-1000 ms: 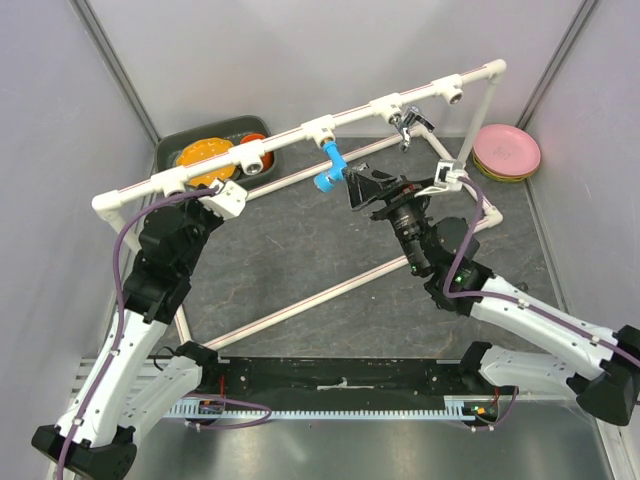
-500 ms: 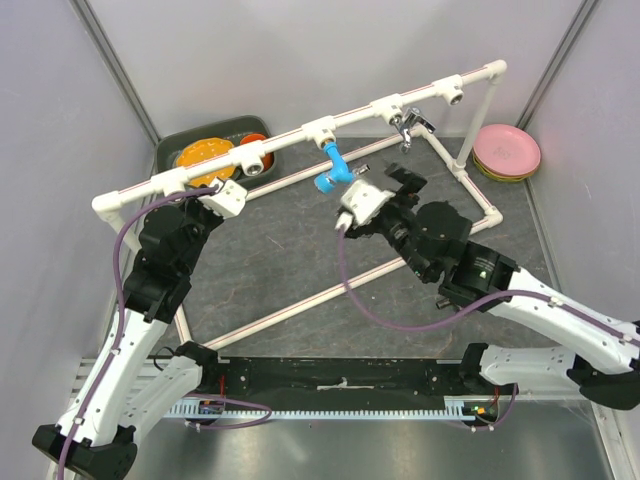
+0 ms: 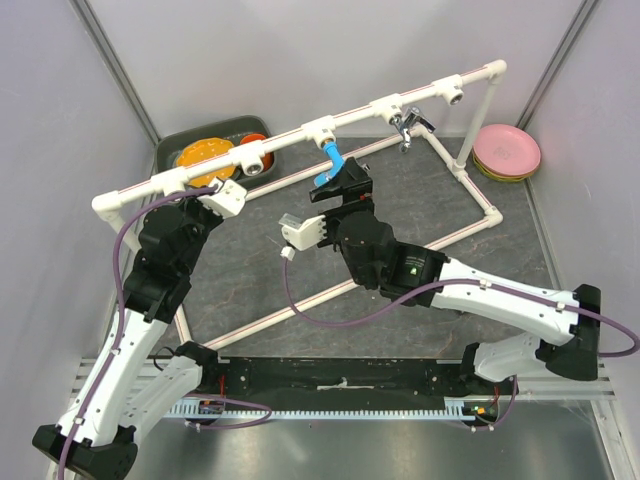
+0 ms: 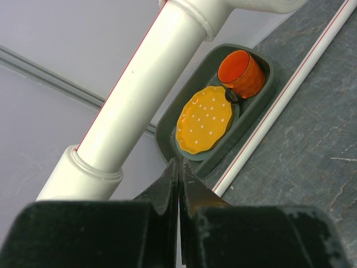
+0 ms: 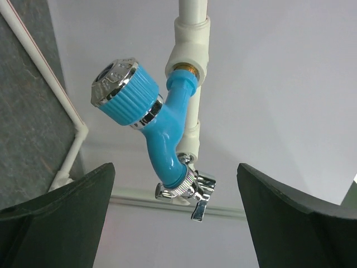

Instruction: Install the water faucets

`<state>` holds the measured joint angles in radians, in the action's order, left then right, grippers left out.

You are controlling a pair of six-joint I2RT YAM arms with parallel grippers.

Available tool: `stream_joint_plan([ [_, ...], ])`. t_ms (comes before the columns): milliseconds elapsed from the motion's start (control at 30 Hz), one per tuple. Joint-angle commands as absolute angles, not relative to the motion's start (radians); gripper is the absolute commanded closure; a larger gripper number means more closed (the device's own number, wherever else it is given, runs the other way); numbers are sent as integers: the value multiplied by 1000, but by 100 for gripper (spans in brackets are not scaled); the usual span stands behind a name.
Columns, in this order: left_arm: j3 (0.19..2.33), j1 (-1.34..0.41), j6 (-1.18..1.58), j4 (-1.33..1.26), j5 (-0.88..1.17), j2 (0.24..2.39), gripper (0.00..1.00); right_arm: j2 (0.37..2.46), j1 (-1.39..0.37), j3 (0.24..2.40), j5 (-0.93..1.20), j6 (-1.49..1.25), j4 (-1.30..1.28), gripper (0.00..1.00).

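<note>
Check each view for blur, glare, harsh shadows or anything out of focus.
Top external: even light, sharp throughout, only soft shadows. Left wrist: shut left pincer dark and blurred, white pipe slightly soft, orange plate clear. Right wrist: blue faucet crisp, small glints on its chrome cap; right pincer open, its fingers dark, unfocused.

The grey table (image 3: 250,250) carries a white pipe frame (image 3: 320,127), a dark tray (image 3: 172,141) and stacked pink plates (image 3: 507,150).
</note>
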<state>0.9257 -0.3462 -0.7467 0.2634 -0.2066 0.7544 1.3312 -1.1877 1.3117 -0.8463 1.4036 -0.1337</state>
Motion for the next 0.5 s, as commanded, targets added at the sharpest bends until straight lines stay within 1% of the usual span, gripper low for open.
stream_joint_plan([
  [0,917,-337,-738,225,-206,750,98,1387,-1189,1348,-968,1554,-9,3],
  [133,917,-337,-738,226,-206,746,98,1423,-1172,1365,-974,1588,29,9],
  [167,917,-339,-738,225,-206,741,98,1434,-1172,1370,-976,1591,37,12],
  [267,917,-337,-738,224,-204,729,98,1450,-1166,1381,-976,1586,41,25],
  [300,919,-339,-738,219,-204,727,98,1451,-1164,1382,-976,1583,44,34],
  [367,922,-337,-733,219,-201,724,98,1457,-1163,1382,-974,1578,48,43],
  [400,926,-339,-727,219,-199,724,98,1460,-1160,1381,-973,1571,49,51],
  [467,934,-337,-712,218,-209,723,98,1466,-1157,1381,-974,1559,49,59],
])
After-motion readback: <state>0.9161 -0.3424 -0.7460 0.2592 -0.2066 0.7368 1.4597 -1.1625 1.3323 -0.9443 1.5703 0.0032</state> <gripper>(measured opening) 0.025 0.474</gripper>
